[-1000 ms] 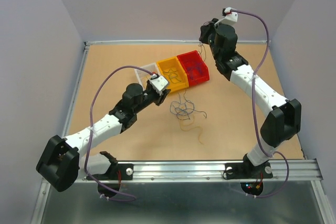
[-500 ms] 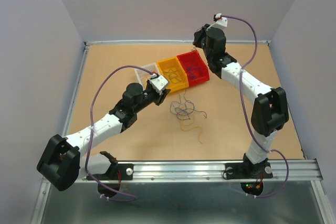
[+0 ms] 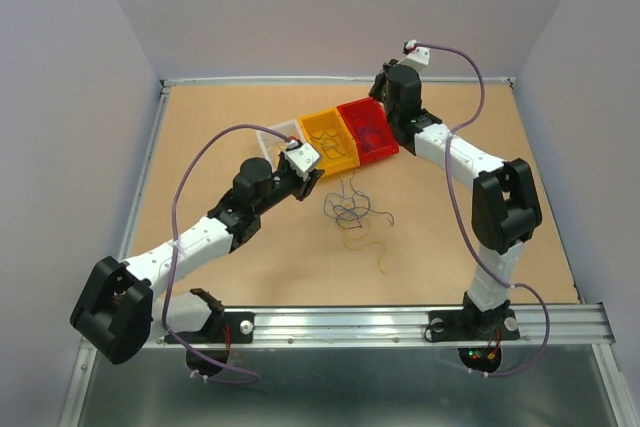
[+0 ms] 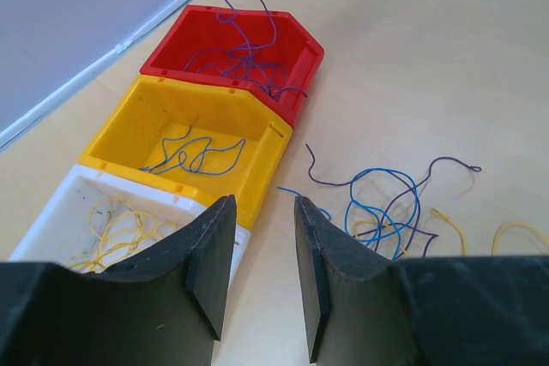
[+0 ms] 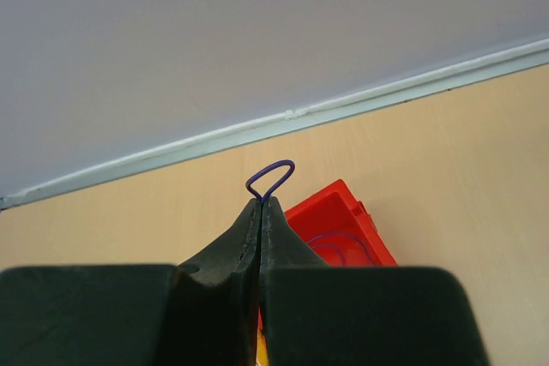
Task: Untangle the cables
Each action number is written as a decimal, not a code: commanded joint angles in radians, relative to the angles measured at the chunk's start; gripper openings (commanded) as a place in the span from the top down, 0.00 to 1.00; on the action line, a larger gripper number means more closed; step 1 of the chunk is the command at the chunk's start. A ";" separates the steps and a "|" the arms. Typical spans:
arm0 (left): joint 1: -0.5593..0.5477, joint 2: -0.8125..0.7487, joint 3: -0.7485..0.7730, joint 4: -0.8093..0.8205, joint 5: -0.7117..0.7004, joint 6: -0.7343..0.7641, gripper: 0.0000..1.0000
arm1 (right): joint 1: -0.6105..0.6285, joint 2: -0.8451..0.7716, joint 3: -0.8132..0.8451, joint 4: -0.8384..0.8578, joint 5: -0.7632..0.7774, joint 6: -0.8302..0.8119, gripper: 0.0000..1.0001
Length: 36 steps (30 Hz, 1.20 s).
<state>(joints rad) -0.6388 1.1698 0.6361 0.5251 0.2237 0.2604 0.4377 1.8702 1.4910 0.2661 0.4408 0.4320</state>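
Wire first: a thin purple cable [image 5: 270, 179] sits pinched as a small loop at the very tip of the right fingers [image 5: 260, 212], which are pressed fully together on it above the red bin [image 4: 300, 49]. In the left wrist view its tail runs down among the other purple strands in that bin. My worry is that so slight a hold may let it slip, or that the springy wire clings on release and ends up draped over the rim. Any lift could also hook the neighbouring strands and pull them out. The remaining tangle [image 3: 348, 210] of blue, yellow and purple lies on the desk [image 3: 220, 127] just in front of the yellow bin [image 4: 257, 107]. The left fingers [image 3: 316, 180] hover beside it, roughly half open and empty. Pulling one strand there may drag the whole clump.
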 commanded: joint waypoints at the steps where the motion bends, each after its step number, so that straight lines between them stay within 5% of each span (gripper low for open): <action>1: 0.005 -0.013 0.042 0.033 0.000 -0.001 0.55 | -0.004 0.070 -0.014 0.048 0.020 -0.036 0.99; 10: 0.007 -0.004 0.051 0.021 0.005 0.003 0.55 | -0.004 0.272 0.031 -0.056 -0.080 -0.052 0.99; 17: 0.008 0.002 0.054 0.010 0.029 0.016 0.54 | -0.034 0.455 0.225 -0.263 -0.195 -0.058 0.99; 25: 0.008 0.011 0.056 0.004 0.052 0.028 0.52 | -0.039 0.388 0.189 -0.309 -0.223 -0.076 0.99; 30: 0.008 0.011 0.056 0.003 0.063 0.042 0.44 | -0.037 0.270 0.170 -0.323 -0.225 -0.111 0.75; 36: 0.005 0.031 0.062 0.001 0.068 0.051 0.37 | -0.039 0.129 0.144 -0.344 -0.231 -0.131 0.64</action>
<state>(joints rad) -0.6327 1.1957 0.6430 0.5026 0.2741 0.2916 0.4038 2.1223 1.6581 -0.0784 0.2199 0.3298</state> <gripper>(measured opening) 0.616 0.343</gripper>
